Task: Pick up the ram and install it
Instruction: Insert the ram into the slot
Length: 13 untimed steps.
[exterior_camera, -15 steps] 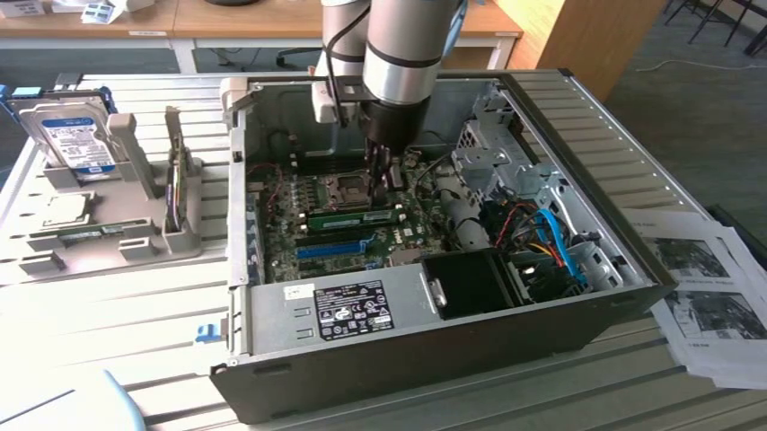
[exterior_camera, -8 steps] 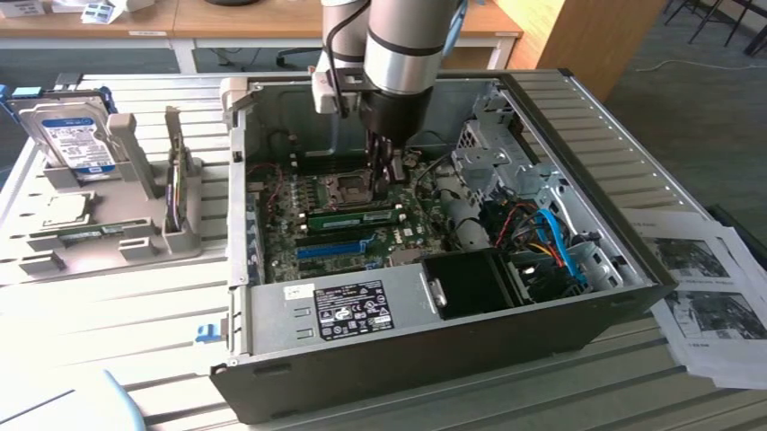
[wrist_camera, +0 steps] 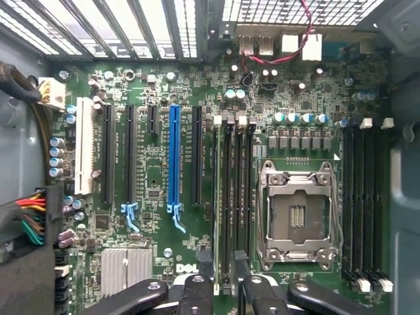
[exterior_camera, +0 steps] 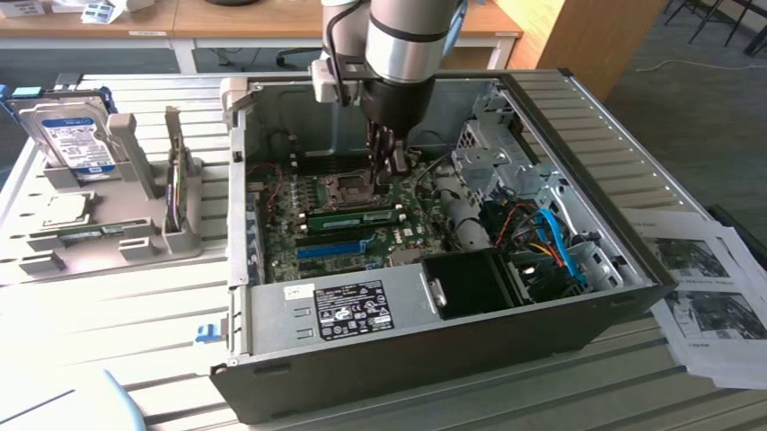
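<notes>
The ram (exterior_camera: 355,218) is a green stick that sits in a memory slot on the motherboard, between the processor socket and the blue slot. From the wrist view I see the ram (wrist_camera: 217,197) edge-on as a thin pale strip standing in the slot beside the black empty ones. My gripper (exterior_camera: 390,172) hangs inside the open computer case just above the board. In the wrist view the gripper (wrist_camera: 222,266) is open, its two dark fingers (wrist_camera: 205,272) apart over the near end of the ram and gripping nothing.
The processor socket (wrist_camera: 298,216) lies next to the memory slots, the long blue slot (wrist_camera: 174,157) on their other side. Cables (exterior_camera: 545,238) fill the case toward the exterior view's right. A grey holder (exterior_camera: 120,242) with a hard drive (exterior_camera: 74,135) stands outside, papers (exterior_camera: 707,287) opposite.
</notes>
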Tool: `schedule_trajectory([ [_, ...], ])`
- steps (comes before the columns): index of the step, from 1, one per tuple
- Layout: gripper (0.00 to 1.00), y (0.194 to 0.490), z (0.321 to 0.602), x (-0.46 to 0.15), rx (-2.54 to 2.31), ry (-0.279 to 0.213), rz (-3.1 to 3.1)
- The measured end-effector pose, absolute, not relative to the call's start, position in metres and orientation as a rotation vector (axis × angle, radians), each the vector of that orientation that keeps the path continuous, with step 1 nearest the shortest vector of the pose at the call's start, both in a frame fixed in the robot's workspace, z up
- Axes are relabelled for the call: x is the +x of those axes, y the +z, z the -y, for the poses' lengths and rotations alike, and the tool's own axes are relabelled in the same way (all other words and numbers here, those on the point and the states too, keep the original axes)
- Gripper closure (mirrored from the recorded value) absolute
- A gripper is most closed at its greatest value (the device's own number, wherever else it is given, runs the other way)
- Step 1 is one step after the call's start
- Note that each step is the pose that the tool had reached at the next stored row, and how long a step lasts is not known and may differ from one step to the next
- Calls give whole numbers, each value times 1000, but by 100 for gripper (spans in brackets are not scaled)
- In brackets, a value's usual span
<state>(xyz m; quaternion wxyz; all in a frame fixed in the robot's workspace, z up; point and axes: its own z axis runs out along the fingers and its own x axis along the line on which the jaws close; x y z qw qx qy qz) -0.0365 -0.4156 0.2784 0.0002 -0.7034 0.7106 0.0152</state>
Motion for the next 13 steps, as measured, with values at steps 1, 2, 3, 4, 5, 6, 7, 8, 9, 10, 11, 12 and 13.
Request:
schedule_trajectory([
  [1,76,280,416,-36,-2210,48,-2232],
  [2,76,281,416,-36,-2210,48,-2232],
  [3,76,283,416,-36,-2210,48,-2232],
  [4,76,285,416,-36,-2210,48,-2232],
  [5,76,286,416,-36,-2210,48,-2232],
  [6,76,288,416,-36,-2210,48,-2232],
  [7,76,289,416,-36,-2210,48,-2232],
  [8,76,291,416,-36,-2210,48,-2232],
  [9,76,293,416,-36,-2210,48,-2232],
  [10,76,296,416,-36,-2209,48,-2232],
  [11,76,297,416,-36,-2209,48,-2232],
  [12,76,298,416,-36,-2210,48,-2232],
  [13,76,299,416,-36,-2210,48,-2232],
])
